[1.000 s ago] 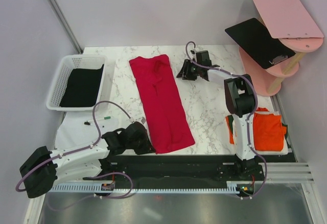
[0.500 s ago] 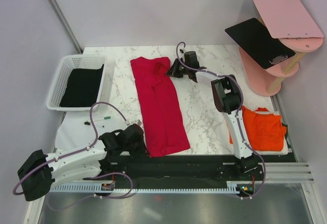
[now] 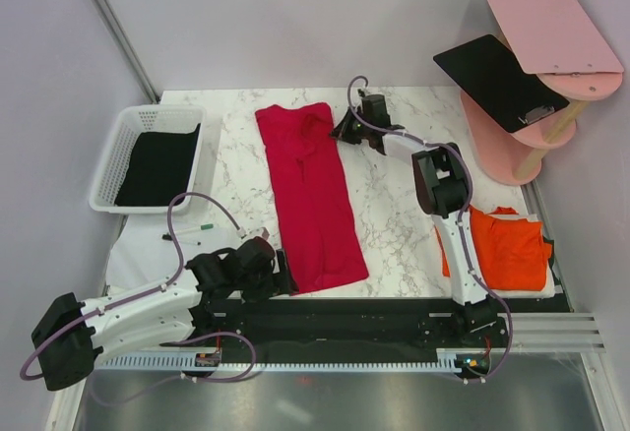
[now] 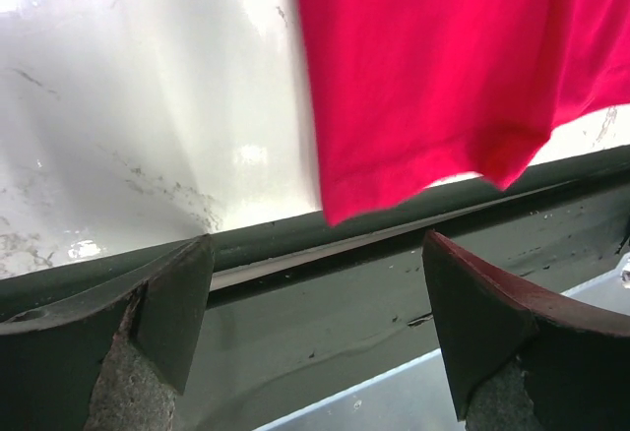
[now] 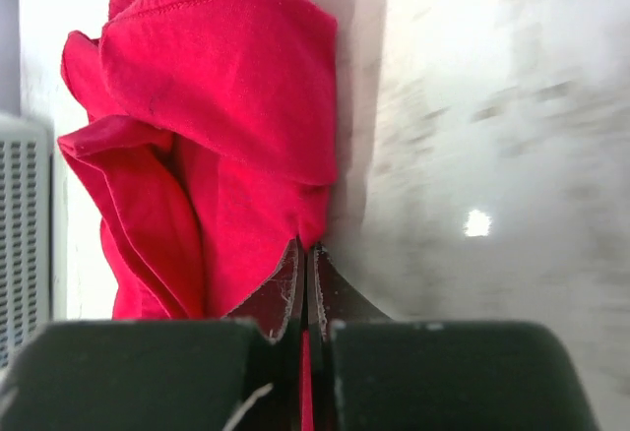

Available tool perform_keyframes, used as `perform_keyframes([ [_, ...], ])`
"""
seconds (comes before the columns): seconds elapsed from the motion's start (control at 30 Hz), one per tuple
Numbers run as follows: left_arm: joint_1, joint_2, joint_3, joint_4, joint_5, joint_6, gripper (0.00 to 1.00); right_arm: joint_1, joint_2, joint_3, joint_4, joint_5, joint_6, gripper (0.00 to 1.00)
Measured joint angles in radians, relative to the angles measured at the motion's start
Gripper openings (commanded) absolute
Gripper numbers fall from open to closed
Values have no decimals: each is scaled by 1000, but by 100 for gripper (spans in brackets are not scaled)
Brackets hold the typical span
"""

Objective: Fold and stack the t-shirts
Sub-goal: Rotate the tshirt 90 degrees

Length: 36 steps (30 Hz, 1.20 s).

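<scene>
Room for moving lies mostly behind the right claw [image 3: 341, 134], where bare marbled tabletop [image 3: 394, 215] runs to the right-hand edge. This claw sits near the tabletop's far edge, its fingers pressed together on the far right corner of the crimson t-shirt [image 3: 310, 195]. In the right wrist view a thin sliver of red cloth shows between the closed fingertips [image 5: 295, 283], and the bunched collar end of the shirt lies just ahead of them.

The shirt lies as one long folded strip running from this claw towards the near edge. Its near hem reaches the edge, and one corner overlaps the dark rail [image 4: 394, 283] along it.

The left claw [image 3: 283, 279] hangs low at that near edge, just left of the hem's corner. Its fingers stand wide apart with nothing between them, and the shirt's edge is a little ahead and to the right.

Well to the left of both claws a white mesh basket [image 3: 157, 109] holds a black t-shirt [image 3: 157, 165]. The orange-red t-shirts [image 3: 507, 249] lie in a pile at the near right corner, beside the right arm's base. Far right of the right claw, off the tabletop, a black board [image 3: 492, 79] rests tilted on a pink shelf stand [image 3: 551, 23].
</scene>
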Motion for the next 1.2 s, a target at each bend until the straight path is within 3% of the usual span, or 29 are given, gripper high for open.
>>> perform_keyframes([
  [0.17, 0, 0, 5, -14, -7, 1, 95, -72, -10, -9, -3, 32, 6, 5],
  [0.27, 0, 9, 8, -18, -20, 4, 98, -114, -14, -13, -6, 39, 7, 23],
  [0.4, 0, 23, 22, -18, -29, 14, 100, -146, -32, -29, 4, 36, -13, 54],
  [0.47, 0, 26, 29, -18, -31, 19, 100, -147, -80, -89, 10, 43, -29, 61],
  [0.53, 0, 26, 35, -18, -37, 25, 100, -143, -167, -181, -3, 46, -55, 77],
  [0.57, 0, 26, 39, -18, -45, 29, 100, -139, -214, -223, -15, 47, -68, 95],
  [0.67, 0, 33, 55, -19, -66, 44, 100, -121, -362, -332, -48, 47, -109, 98],
  [0.73, 0, 53, 72, -20, -85, 59, 95, -98, -476, -405, -64, 47, -145, 90],
  [0.77, 0, 69, 84, -20, -94, 69, 90, -78, -533, -438, -78, 48, -163, 59],
  [0.8, 0, 91, 97, -21, -103, 77, 52, -54, -583, -460, -95, 48, -182, 20],
  [0.83, 0, 115, 109, -20, -110, 86, 23, -25, -624, -476, -109, 48, -204, 0],
  [0.87, 0, 138, 122, -18, -117, 94, 2, 10, -656, -487, -119, 47, -218, 0],
  [1.07, 23, 300, 222, -42, -153, 147, 2, 246, -731, -602, -188, 44, -257, 0],
  [1.2, 151, 410, 308, -51, -163, 189, 2, 340, -731, -712, -248, 56, -270, 0],
])
